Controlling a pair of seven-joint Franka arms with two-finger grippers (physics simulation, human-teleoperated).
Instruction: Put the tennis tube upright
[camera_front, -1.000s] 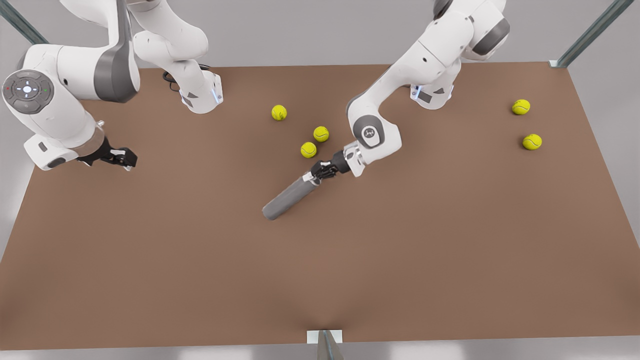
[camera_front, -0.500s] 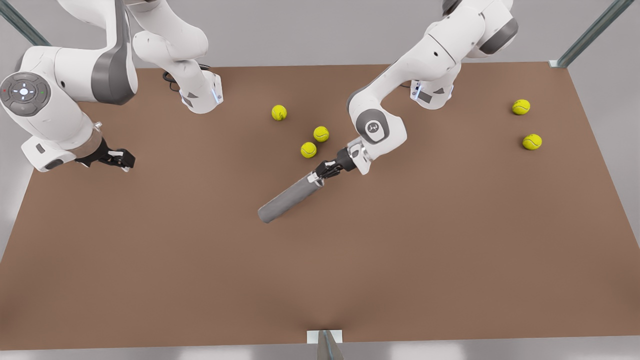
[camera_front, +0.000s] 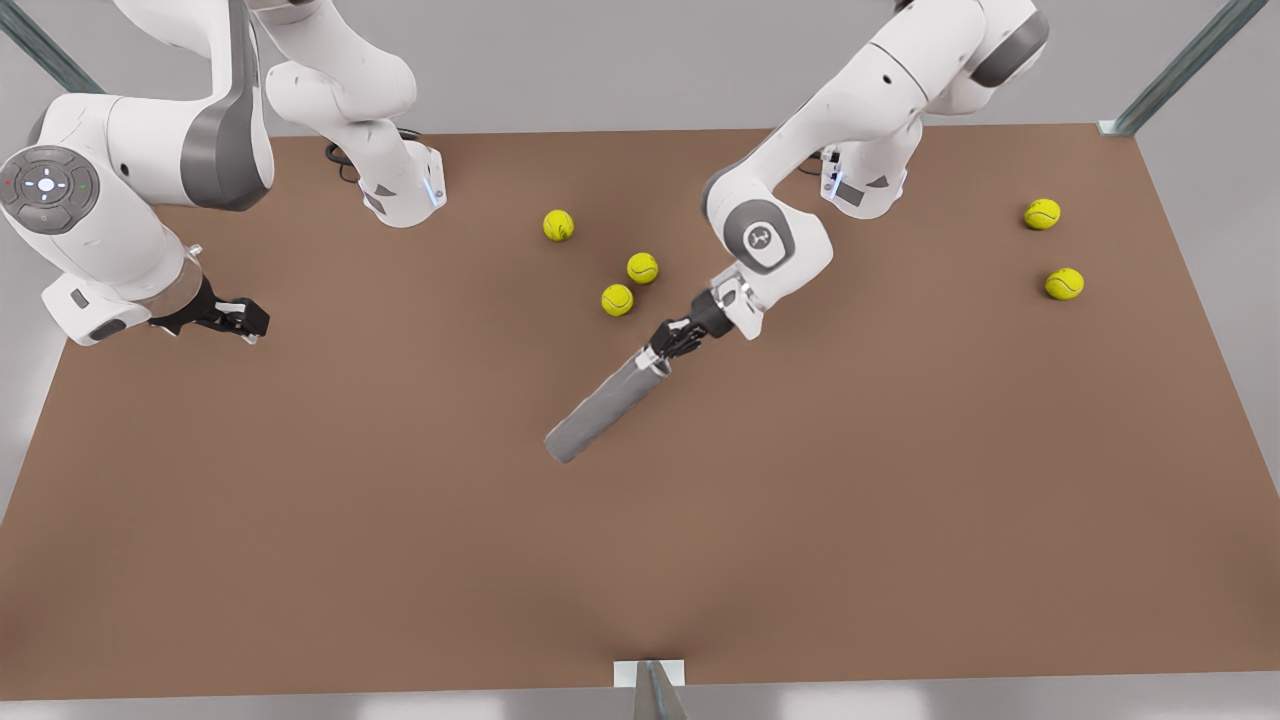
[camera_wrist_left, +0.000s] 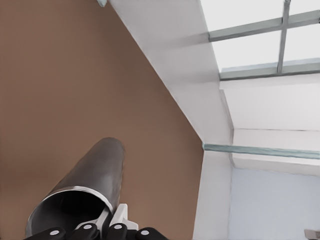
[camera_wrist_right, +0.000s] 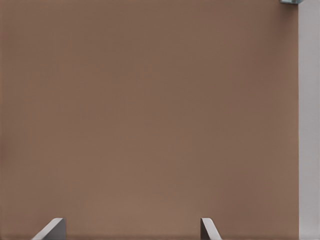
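Observation:
The tennis tube (camera_front: 603, 407) is a long dark grey cylinder near the table's middle, pointing from my left gripper toward the front edge. My left gripper (camera_front: 664, 352) is shut on its silvery rim end, on the arm at the front view's right. In the left wrist view the open rim (camera_wrist_left: 70, 197) sits right at the left gripper (camera_wrist_left: 106, 222), and the tube (camera_wrist_left: 97, 167) stretches away over the table. I cannot tell whether its far end touches the table. My right gripper (camera_front: 238, 318) waits open over the table at the front view's left; its fingertips (camera_wrist_right: 51, 229) frame bare table.
Three yellow tennis balls (camera_front: 617, 299) lie just behind the tube, and two more (camera_front: 1064, 283) lie at the front view's far right. The brown table (camera_front: 400, 520) has wide free room toward the front edge. Both arm bases stand at the back edge.
The left gripper and the tube's rim end have moved toward the front view's right and the front edge. The tube's far end swung the same way. The right arm barely moved.

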